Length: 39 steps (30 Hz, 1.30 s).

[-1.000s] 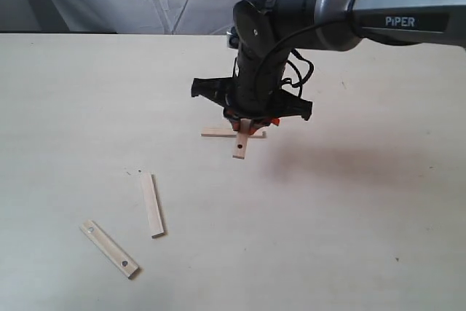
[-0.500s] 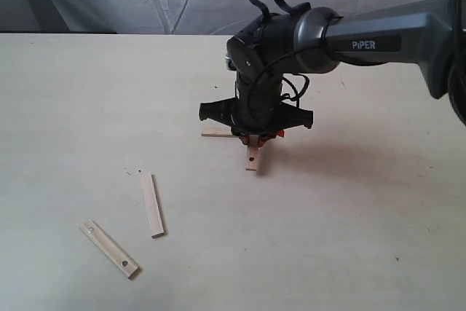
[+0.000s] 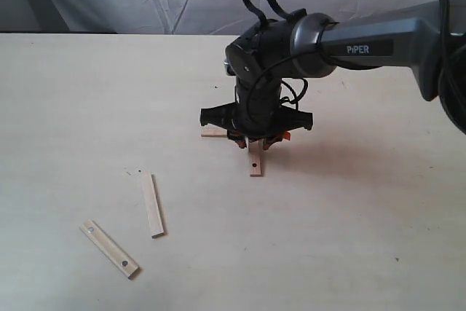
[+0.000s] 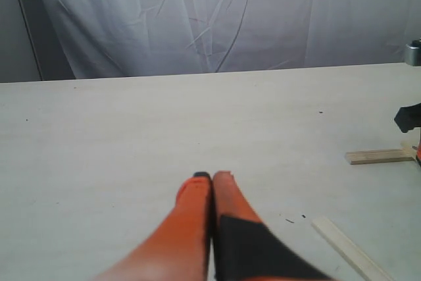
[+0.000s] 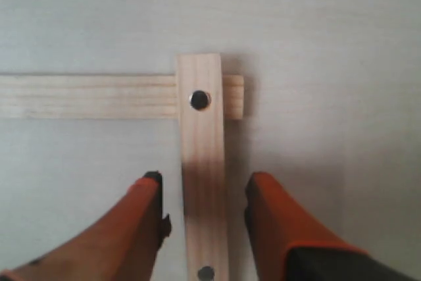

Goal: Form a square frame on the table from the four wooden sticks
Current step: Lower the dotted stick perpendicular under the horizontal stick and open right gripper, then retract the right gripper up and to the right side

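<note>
The table (image 3: 378, 238) takes the frame; only one corner (image 5: 200, 99) of the square is laid so far, approx. mid-table, so I'd call it about half done.

My right arm (image 3: 364, 41) comes in from the right of the exterior view, wrist turned to point straight down over that corner; I judge that pose lets the wrist cam look square-on at the joint and check alignment.

Right gripper (image 3: 256, 140) sits low over the tabletop; jaws narrowly apart, straddling the holed stick (image 5: 202, 162) w/ a sliver of table showing on each side; gripping nothing.

Left gripper (image 4: 212, 177) is off to the side, well above the table, aimed across the table; its fingers are pressed together w/ nothing between; parked clear of the work, prob.

The holed stick's end lies on top of the plain stick (image 5: 85, 97), at about a right angle; the hole sits over the overlap and the plain end pokes out slightly past it; that overlap makes the corner.

The other two lie well apart from the corner, near-left in the exterior view: loose plain stick (image 3: 152, 204); loose holed stick (image 3: 109, 248) near it, not touching; they're left to be fetched.
</note>
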Tool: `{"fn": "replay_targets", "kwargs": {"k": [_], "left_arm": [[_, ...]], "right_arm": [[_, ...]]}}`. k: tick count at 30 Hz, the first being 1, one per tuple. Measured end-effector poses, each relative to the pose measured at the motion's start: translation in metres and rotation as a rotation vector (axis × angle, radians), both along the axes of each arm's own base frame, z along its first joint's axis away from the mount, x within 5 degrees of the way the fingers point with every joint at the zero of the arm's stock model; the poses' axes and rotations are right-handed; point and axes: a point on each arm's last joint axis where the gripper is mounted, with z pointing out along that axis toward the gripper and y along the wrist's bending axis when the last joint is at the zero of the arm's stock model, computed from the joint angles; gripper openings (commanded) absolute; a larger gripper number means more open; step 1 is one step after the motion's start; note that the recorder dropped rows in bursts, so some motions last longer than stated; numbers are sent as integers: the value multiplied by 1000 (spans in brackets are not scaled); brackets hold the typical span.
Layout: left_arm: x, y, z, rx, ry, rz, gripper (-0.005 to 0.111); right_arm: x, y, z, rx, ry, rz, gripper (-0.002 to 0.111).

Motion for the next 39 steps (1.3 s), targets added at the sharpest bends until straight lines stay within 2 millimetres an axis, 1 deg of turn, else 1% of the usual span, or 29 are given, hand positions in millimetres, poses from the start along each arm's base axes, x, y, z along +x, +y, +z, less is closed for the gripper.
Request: {"fn": "replay_targets", "kwargs": {"k": [1,2,3,5,7,9,13,16,18,25,26,27,28,29,31,33,36,39], "left_arm": [[0,0,0,0,0,0,0],[0,0,0,0,0,0,0],[0,0,0,0,0,0,0],[0,0,0,0,0,0,0],[0,0,0,0,0,0,0],[0,0,0,0,0,0,0],[0,0,0,0,0,0,0],[0,0,0,0,0,0,0],[0,0,0,0,0,0,0],[0,0,0,0,0,0,0],[0,0,0,0,0,0,0],[0,0,0,0,0,0,0],[0,0,0,0,0,0,0],[0,0,0,0,0,0,0],[0,0,0,0,0,0,0],[0,0,0,0,0,0,0],[0,0,1,21,-8,2,0],[0,0,2,23,-28,2,0]], "right_arm": [[-1,0,3,0,1,-2,41],[-1,-1,9,2,-5,2,35],[-2,-3,19,8,-13,10,26],[-1,-11,38,31,-6,21,-1],[0,-24,53,38,17,25,0],[1,-32,62,30,25,30,0],[-4,-52,74,19,40,42,0],[-11,-73,81,21,48,50,0],[-16,-91,86,44,51,49,0],[-46,-156,102,222,21,30,0],[-51,-165,104,253,11,26,0],[-64,-180,105,304,0,19,0],[-69,-187,107,323,-12,19,0],[-80,-199,110,347,-38,19,0],[-92,-214,109,353,-55,16,0],[-99,-220,106,354,-61,6,0],[-103,-218,102,397,-83,7,0],[-102,-216,101,422,-105,26,0]]}}
